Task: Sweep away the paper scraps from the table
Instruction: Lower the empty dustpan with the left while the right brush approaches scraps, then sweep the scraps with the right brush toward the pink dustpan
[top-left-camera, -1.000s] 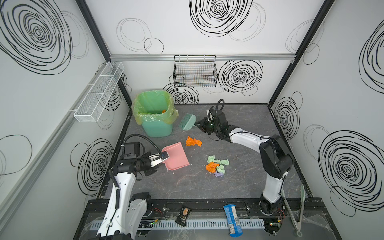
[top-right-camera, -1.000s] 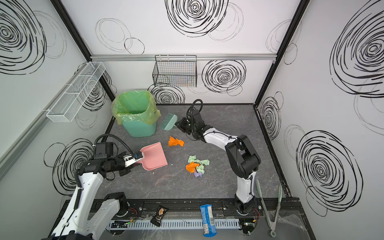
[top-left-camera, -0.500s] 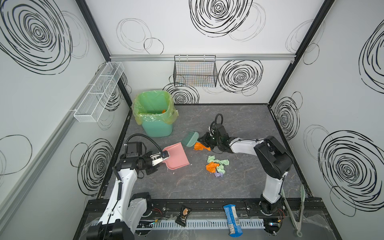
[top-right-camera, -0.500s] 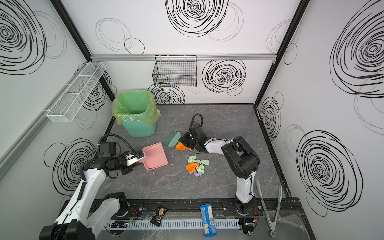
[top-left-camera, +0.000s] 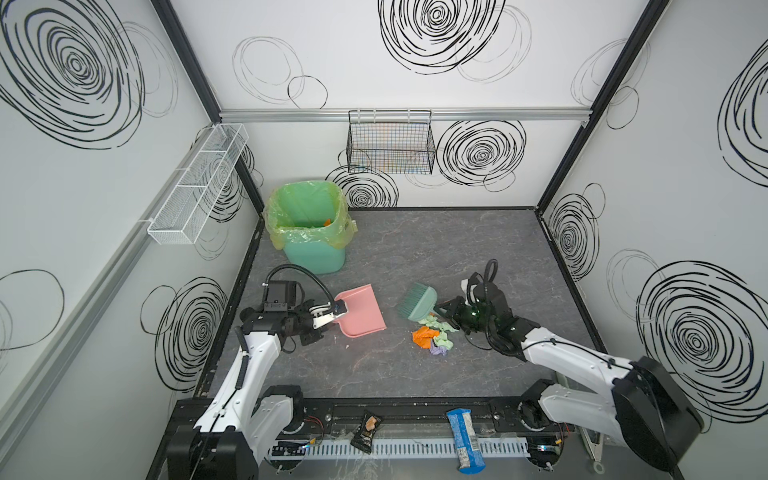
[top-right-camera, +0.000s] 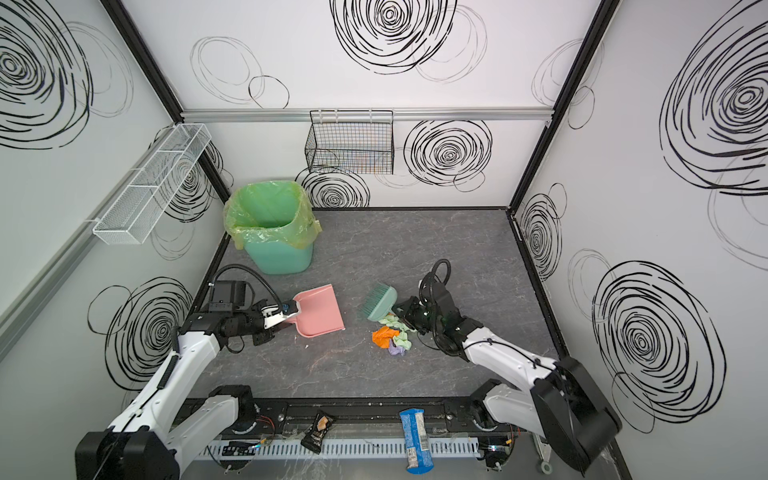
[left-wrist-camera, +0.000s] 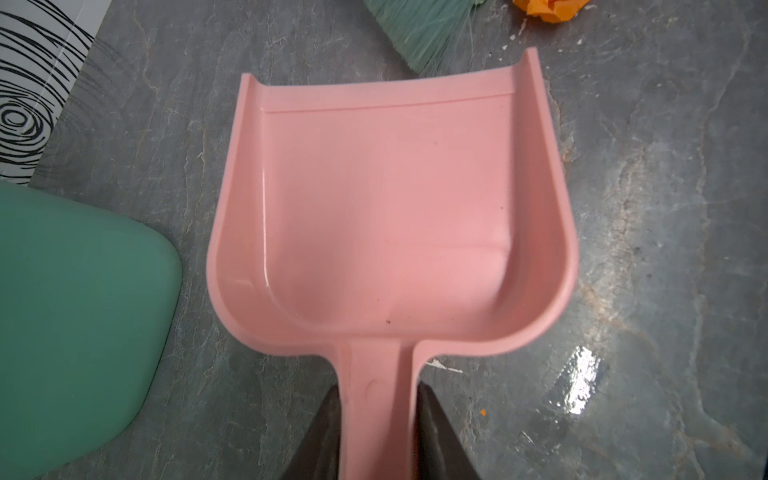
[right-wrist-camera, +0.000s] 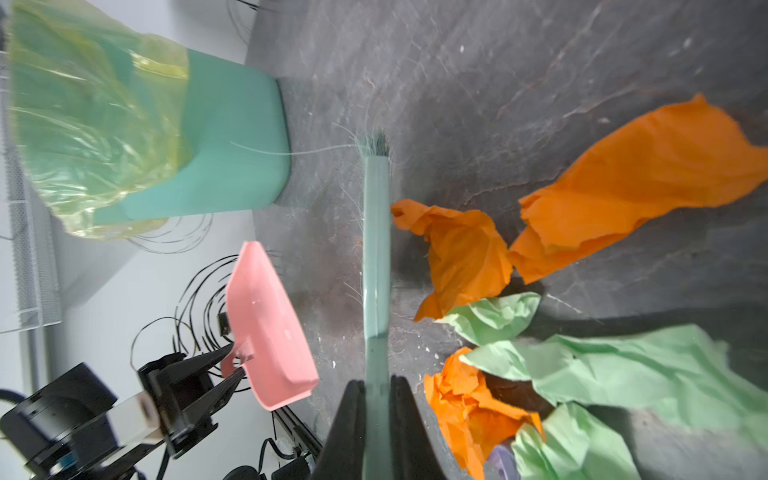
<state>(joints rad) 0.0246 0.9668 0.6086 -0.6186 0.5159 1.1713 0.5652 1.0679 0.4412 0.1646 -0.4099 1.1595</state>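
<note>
Orange, pale green and lavender paper scraps (top-left-camera: 432, 337) (top-right-camera: 390, 337) (right-wrist-camera: 461, 253) lie heaped mid-table (top-left-camera: 415, 249). My right gripper (top-left-camera: 446, 312) (top-right-camera: 405, 312) (right-wrist-camera: 377, 386) is shut on the handle of a green brush (top-left-camera: 417, 301) (top-right-camera: 380, 301) (right-wrist-camera: 376, 249), whose head stands just behind the heap, bristles pointing at the dustpan. A pink dustpan (top-left-camera: 361, 309) (top-right-camera: 318, 311) (left-wrist-camera: 390, 199) lies flat to the left of the heap, empty, mouth facing the brush. My left gripper (top-left-camera: 332, 314) (top-right-camera: 286, 316) (left-wrist-camera: 378, 395) is shut on its handle.
A green bin (top-left-camera: 311, 232) (left-wrist-camera: 75, 324) with a yellow-green liner stands at the back left, close behind the dustpan. A black wire basket (top-left-camera: 390, 145) hangs on the back wall. A dark snack packet (top-left-camera: 365, 432) and a blue wrapper (top-left-camera: 465, 440) lie on the front ledge.
My right arm drew the brush from beside the bin toward the front right, pushing one orange scrap into the heap. The left arm and dustpan barely moved.
</note>
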